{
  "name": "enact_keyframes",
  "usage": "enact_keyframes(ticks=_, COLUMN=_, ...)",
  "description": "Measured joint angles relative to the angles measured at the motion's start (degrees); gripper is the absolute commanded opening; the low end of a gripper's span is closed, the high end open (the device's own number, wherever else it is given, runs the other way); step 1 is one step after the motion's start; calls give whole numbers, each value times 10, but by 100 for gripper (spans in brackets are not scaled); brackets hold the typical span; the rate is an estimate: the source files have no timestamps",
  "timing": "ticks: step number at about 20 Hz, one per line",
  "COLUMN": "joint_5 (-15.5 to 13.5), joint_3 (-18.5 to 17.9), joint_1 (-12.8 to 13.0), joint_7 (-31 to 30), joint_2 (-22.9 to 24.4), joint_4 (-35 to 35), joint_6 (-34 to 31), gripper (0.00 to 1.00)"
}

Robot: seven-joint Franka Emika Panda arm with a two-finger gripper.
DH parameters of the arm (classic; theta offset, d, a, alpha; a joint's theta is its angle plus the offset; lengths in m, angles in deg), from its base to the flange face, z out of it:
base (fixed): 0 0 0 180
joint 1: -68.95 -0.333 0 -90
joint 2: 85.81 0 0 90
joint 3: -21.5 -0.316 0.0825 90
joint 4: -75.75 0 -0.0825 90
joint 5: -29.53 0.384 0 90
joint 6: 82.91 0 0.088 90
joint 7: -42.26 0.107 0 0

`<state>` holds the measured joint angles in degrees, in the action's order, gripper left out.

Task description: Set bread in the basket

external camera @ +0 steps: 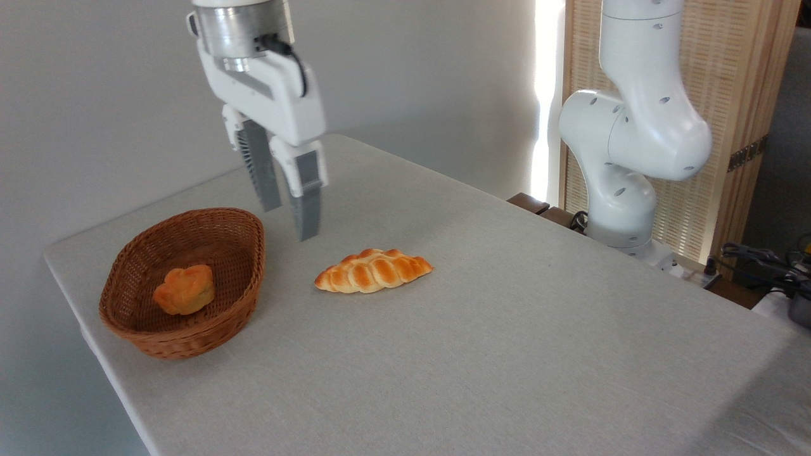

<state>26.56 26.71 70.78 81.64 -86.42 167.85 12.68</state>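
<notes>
The bread [184,289] sits in the basket [152,339], down-left of the hand [290,221], lobed top tilted up-left; it's too stubby for a real long axis. Hand hangs empty, fingers apart, pointing down above the bench [507,329].

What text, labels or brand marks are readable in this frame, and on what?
None readable.
No print shows on the hand, the basket, the bun, the braided loaf or the tablecloth.
The arm base shows only plain white casing.
</notes>
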Motion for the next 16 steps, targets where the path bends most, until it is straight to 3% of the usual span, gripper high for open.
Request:
enact_keyframes(ticks=3, joint_5=-4, joint_3=-25, joint_1=0, joint_7=11, joint_2=12, joint_4=0, joint_6=-29, gripper=100)
enact_keyframes(ticks=16, joint_5=-4, joint_3=-29, joint_1=2, joint_7=11, joint_2=12, joint_4=1, joint_6=-48, gripper=100)
